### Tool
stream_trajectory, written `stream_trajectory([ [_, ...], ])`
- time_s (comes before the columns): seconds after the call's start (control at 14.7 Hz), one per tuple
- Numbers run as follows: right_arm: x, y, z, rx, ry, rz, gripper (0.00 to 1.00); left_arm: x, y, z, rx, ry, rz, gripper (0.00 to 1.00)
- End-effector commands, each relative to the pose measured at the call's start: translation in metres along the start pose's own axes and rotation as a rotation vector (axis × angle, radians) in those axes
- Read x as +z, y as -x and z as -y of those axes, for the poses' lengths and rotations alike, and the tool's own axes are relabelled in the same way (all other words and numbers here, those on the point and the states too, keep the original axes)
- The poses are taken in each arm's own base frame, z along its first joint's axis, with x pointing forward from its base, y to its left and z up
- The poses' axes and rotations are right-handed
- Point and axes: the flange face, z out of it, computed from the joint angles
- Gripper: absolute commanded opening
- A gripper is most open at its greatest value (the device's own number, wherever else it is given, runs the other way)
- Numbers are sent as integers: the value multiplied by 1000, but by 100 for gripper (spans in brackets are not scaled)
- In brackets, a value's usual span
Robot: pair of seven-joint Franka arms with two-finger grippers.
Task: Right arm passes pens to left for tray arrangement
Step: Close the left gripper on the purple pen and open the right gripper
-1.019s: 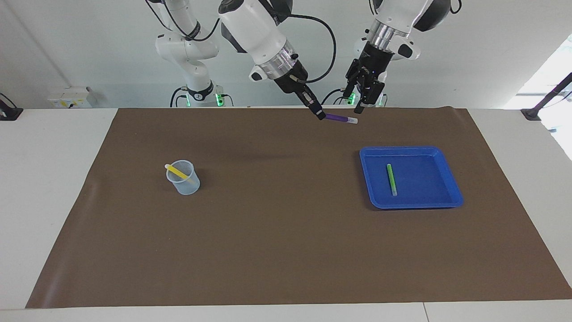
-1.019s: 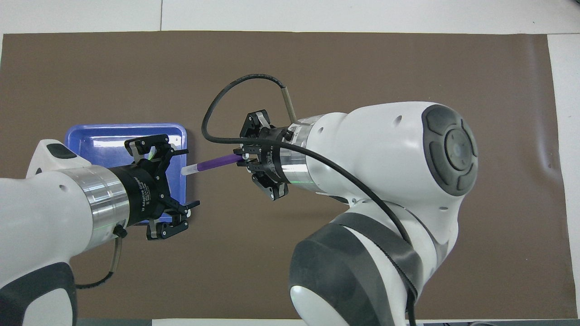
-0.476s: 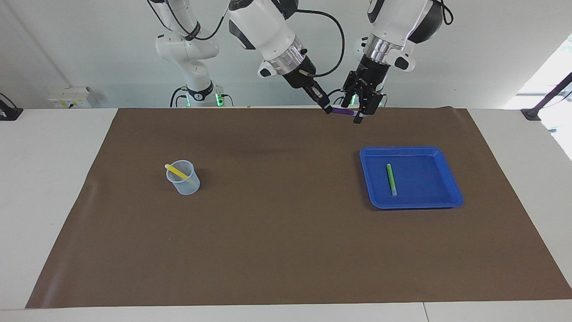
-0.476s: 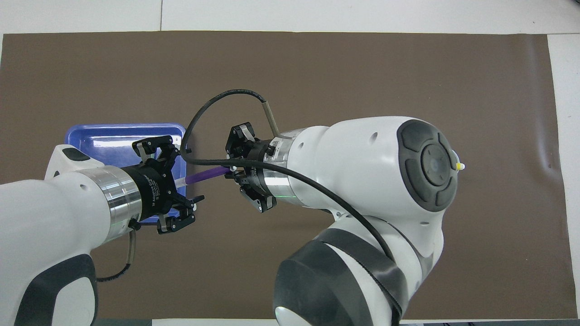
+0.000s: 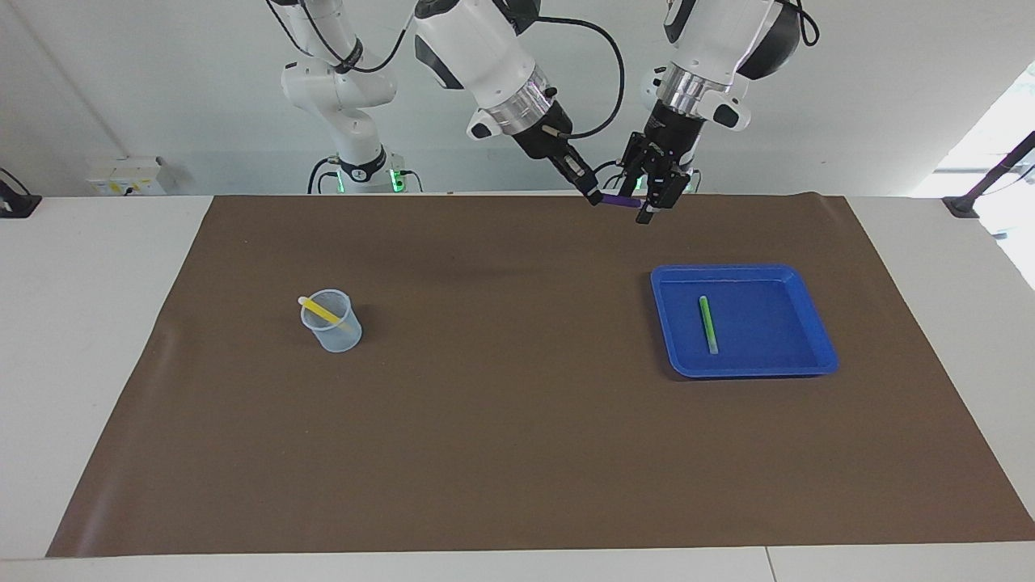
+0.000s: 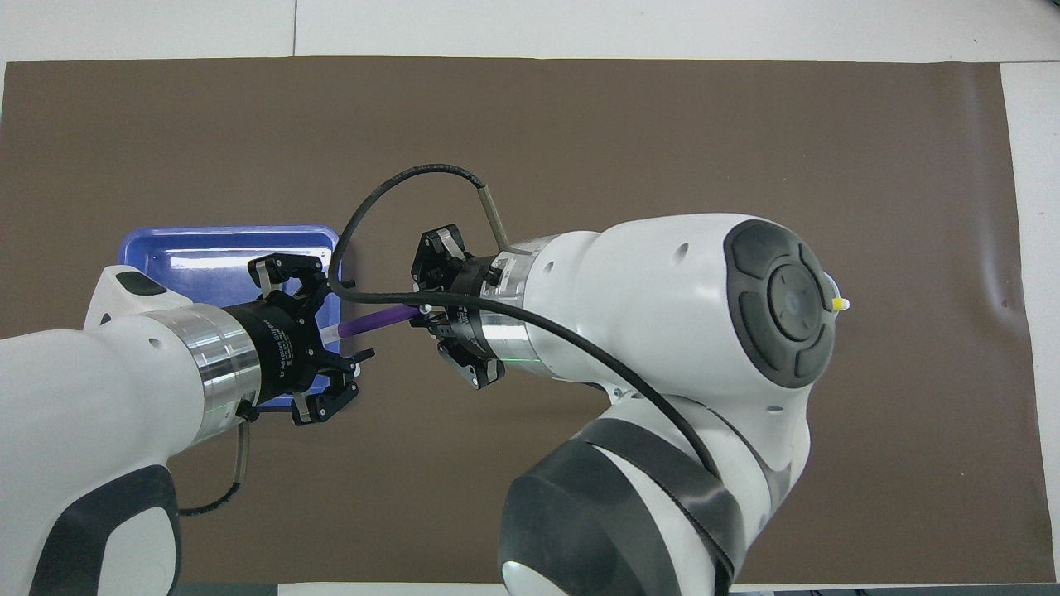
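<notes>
My right gripper is shut on one end of the purple pen and holds it level in the air over the mat's middle. My left gripper is open, with its fingers on either side of the pen's whitish tip. In the overhead view the purple pen spans from the right gripper to the left gripper. The green pen lies in the blue tray. The yellow pen leans in a cup.
The translucent cup stands on the brown mat toward the right arm's end. In the overhead view the right arm hides the cup, only the yellow pen's tip shows, and the left gripper covers part of the tray.
Both grippers came together. The left gripper moved onto the purple pen's whitish tip, and its fingers have narrowed slightly around it. The right gripper kept hold of the pen.
</notes>
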Motion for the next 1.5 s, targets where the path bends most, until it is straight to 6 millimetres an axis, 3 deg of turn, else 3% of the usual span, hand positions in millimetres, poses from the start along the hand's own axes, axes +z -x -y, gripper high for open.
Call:
stream_trajectory([
  [0.0, 0, 1, 1, 11, 2, -11, 0, -5, 2, 5, -3, 17, -16, 51],
  [0.14, 0, 1, 1, 11, 0, -11, 0, -5, 2, 5, -2, 17, -16, 34],
  [0.27, 0, 1, 1, 9, 0, -11, 0, -6, 2, 6, -3, 17, -16, 28],
  [0.34, 0, 1, 1, 9, 0, -11, 0, -6, 2, 6, -4, 16, -16, 18],
  [0.41, 0, 1, 1, 8, 0, -11, 0, -6, 2, 6, -6, 13, -18, 3],
  [0.82, 0, -2, 2, -1, 2, -14, 0, -7, -3, 1, -24, 21, -18, 0],
  [0.88, 0, -2, 2, -5, 2, -14, 51, -7, -4, 1, -26, 21, -18, 0],
  [0.95, 0, -3, 3, -10, -1, -22, 89, -7, -4, 1, -27, 21, -18, 0],
  [1.02, -1, -5, 4, -18, -3, -37, 100, -7, -4, 1, -31, 23, -18, 0],
  [1.29, -8, -27, 7, -90, 21, -116, 100, -9, -13, -7, -44, 35, -21, 0],
  [1.43, -16, -58, 7, -192, 84, -191, 100, -9, -24, -15, -16, 38, -29, 0],
])
